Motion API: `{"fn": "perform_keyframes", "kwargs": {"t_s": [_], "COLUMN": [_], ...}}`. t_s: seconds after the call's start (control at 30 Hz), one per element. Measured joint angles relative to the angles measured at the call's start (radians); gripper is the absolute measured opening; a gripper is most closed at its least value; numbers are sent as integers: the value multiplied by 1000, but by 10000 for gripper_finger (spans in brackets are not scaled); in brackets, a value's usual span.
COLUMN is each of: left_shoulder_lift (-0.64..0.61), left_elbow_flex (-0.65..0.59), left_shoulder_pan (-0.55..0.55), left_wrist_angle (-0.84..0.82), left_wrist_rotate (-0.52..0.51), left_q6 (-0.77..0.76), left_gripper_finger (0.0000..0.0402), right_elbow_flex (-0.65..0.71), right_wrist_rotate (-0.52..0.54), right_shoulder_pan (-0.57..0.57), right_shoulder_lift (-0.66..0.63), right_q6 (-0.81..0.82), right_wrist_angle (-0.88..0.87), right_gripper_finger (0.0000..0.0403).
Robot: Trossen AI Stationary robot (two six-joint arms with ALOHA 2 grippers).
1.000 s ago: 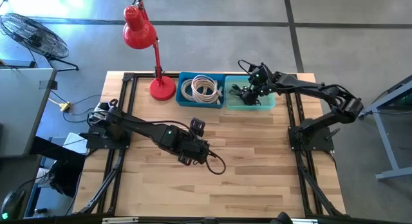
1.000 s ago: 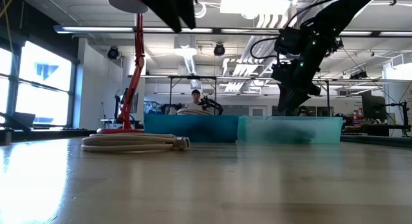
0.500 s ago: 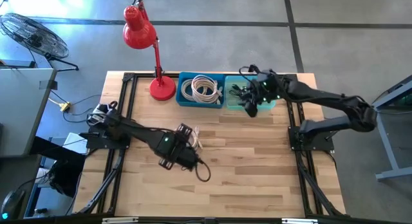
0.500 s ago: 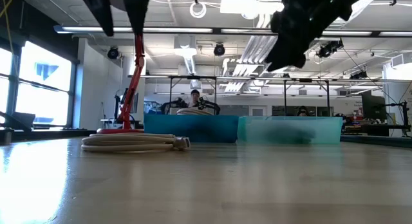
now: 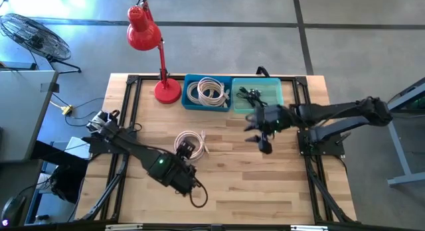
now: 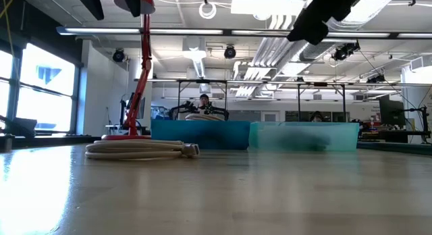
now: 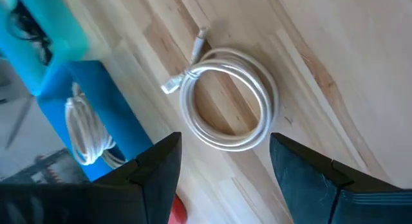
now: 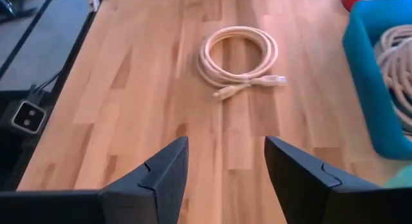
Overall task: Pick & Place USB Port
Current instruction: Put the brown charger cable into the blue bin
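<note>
The left tool (image 5: 186, 149) hangs above the middle of the bench, its two dark fingers (image 7: 158, 169) spread apart with nothing between them. Just beyond it a coiled white cable (image 5: 190, 142) lies flat on the wood, both plug ends sticking out from the loop on the side toward the bins; the tool is near the coil but not touching it. The right tool (image 5: 257, 130) is over the bench just in front of the bins, and its fingers (image 8: 161, 176) also stand apart and empty.

The bench (image 5: 265, 184) is pale wood planking with a light and darker grain, framed by black rails along its sides. At its far edge sit two bins side by side and touching: a blue bin (image 5: 207, 93) holding another coil of white cable, and a teal bin (image 5: 257, 95) with dark cables in it. A red desk lamp (image 5: 149, 42) stands at the far edge just beside the blue bin, its head leaning out past the bench.

Around the bench is grey concrete floor, with a fan (image 5: 33, 35) at one side. Seen level across the bench, the room is a large open workshop with tall windows, ceiling lights and exposed ducting; a person (image 6: 204, 102) is seated far behind the blue bin.
</note>
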State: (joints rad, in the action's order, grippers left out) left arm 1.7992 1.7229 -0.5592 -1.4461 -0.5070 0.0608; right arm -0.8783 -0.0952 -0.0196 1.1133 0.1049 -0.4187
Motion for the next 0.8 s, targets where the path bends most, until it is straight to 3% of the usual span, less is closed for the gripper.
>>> {"fn": "perform_keyframes", "kwargs": {"t_s": [0.17,0.53,0.8], "left_shoulder_lift": [9,137,186], "left_elbow_flex": [0,0,-20], "left_shoulder_pan": [-18,14,130], "left_wrist_angle": [0,18,64], "left_wrist_rotate": [-35,265,317], "left_q6": [-47,-43,66], "left_gripper_finger": [230,230,230], "right_elbow_flex": [0,0,22], "right_wrist_rotate": [122,294,332], "right_shoulder_pan": [-145,-329,-401], "right_shoulder_lift": [0,0,1], "right_q6": [33,96,148], "right_wrist_angle": [5,21,46], "right_gripper_finger": [197,197,197]}}
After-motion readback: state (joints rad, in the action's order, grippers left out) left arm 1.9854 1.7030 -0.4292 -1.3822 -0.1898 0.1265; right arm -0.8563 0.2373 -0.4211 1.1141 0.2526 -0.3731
